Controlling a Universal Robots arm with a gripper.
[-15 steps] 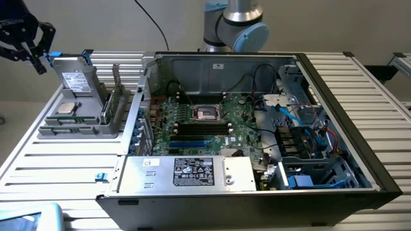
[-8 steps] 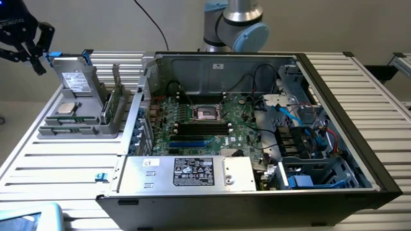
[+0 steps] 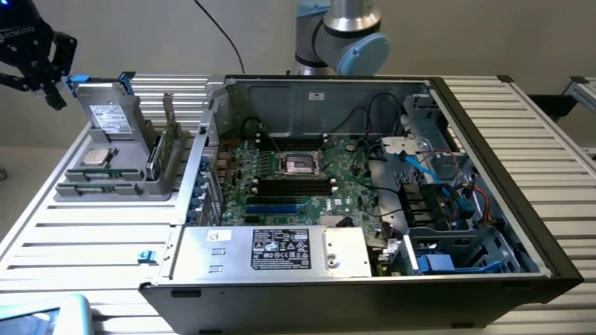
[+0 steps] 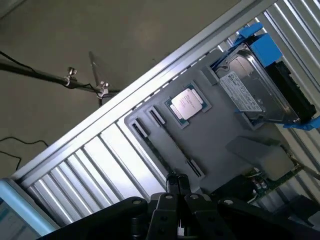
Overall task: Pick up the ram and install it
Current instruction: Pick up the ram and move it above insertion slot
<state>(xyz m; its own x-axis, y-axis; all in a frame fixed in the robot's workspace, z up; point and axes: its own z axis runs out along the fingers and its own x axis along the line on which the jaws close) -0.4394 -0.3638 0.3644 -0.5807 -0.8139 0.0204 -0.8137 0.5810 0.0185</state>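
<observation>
The ram is a thin green stick lying flat in a slot at the front of the grey parts holder, at the exterior view's left. In the wrist view the ram lies in the outer long slot of the holder, just beyond my fingertips. My black gripper hangs high above the holder's far left corner, apart from everything. Seen from the wrist, the gripper has its fingers pressed together with nothing between them. The black memory slots sit mid-motherboard inside the open computer case.
The holder also carries a square silver processor, a grey drive with blue rails and an upright green card. A power supply fills the case's front. The slatted table's edge runs beside the holder; cables lie on the floor.
</observation>
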